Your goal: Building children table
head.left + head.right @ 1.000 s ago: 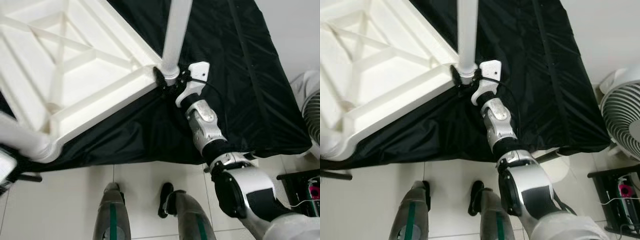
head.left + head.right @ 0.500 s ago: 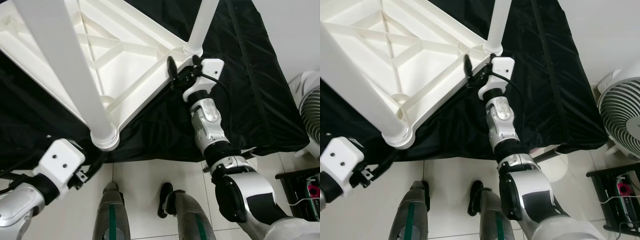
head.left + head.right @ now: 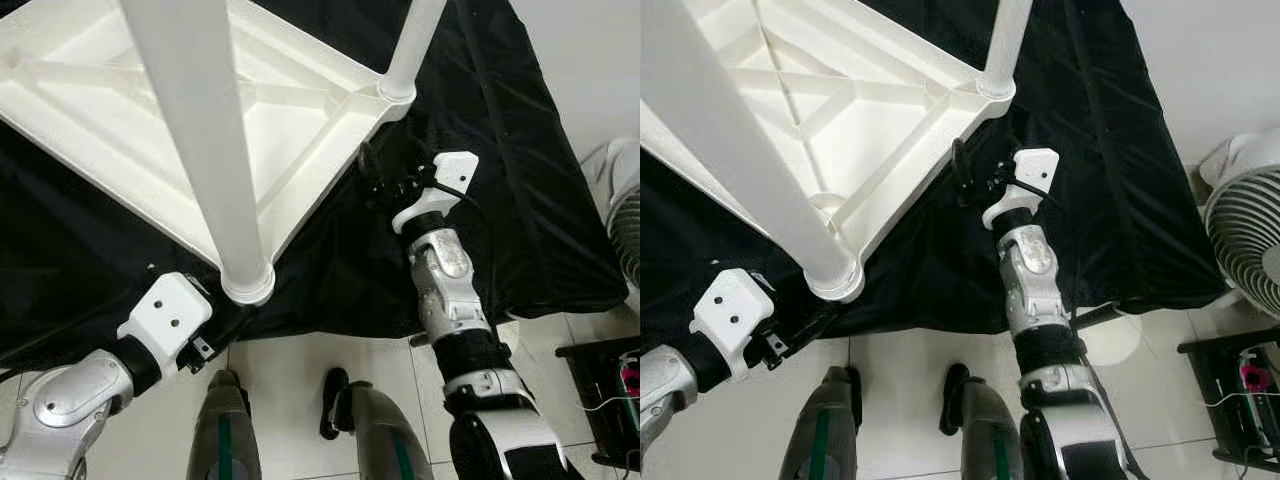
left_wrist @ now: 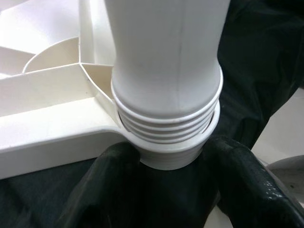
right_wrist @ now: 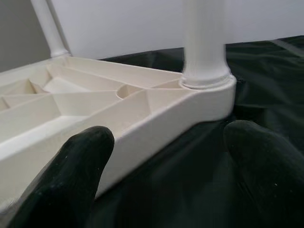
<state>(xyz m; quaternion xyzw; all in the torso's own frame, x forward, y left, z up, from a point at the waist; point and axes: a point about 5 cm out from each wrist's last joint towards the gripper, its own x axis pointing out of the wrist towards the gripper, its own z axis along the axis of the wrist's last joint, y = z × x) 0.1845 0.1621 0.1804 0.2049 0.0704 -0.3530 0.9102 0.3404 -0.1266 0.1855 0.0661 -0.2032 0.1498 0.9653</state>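
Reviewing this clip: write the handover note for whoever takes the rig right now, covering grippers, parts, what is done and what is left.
Left gripper: open, fingers either side of the near corner socket of the upturned white tabletop, under the near leg.
Right gripper: open, beside the tabletop's edge, below the far corner leg, holding nothing.
Parts: tabletop lies underside up on the black cloth; three legs stand in their sockets.
Done: these three legs are in place, though threads still show above the near socket.
Left: screw the near leg fully home; I cannot tell the state of the other corner.

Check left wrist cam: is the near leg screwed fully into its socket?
No: several thread rings on the leg sit exposed above the socket collar.
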